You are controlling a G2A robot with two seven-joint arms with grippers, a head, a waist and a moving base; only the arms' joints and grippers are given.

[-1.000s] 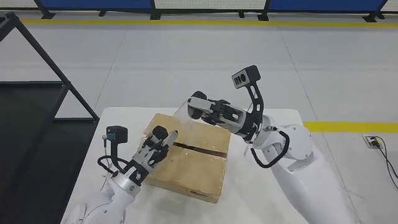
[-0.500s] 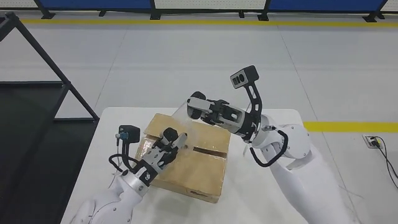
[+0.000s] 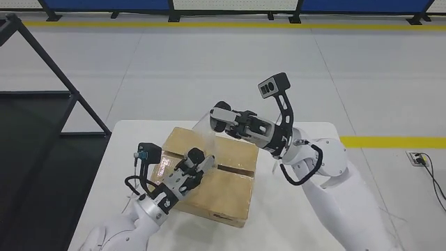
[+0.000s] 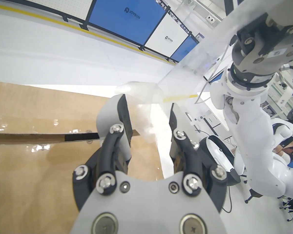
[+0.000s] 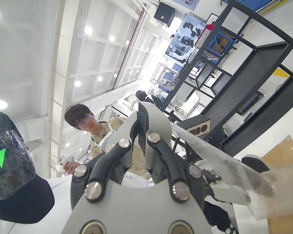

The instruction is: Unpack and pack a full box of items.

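Observation:
A brown cardboard box [image 3: 217,185] lies on the white table [image 3: 286,226], its two top flaps meeting at a seam [image 4: 39,137]. My right gripper [image 3: 218,116] hovers over the box's far edge, shut on a strip of clear tape [image 5: 210,152] that trails from its fingers down to the box top. The same tape strip [image 4: 185,66] runs in the left wrist view from the right arm down to the seam. My left gripper [image 3: 196,157] is open just above the box top at the seam; its tips [image 4: 147,108] flank the tape's lower end.
A black metal rack [image 3: 35,146] stands left of the table. Bare table surface lies to the right of the box and along its near side. A yellow floor line [image 3: 390,141] runs past the table's right end.
My left gripper has travelled across the box top toward the seam and the tape's lower end. The right gripper has held nearly still with the tape.

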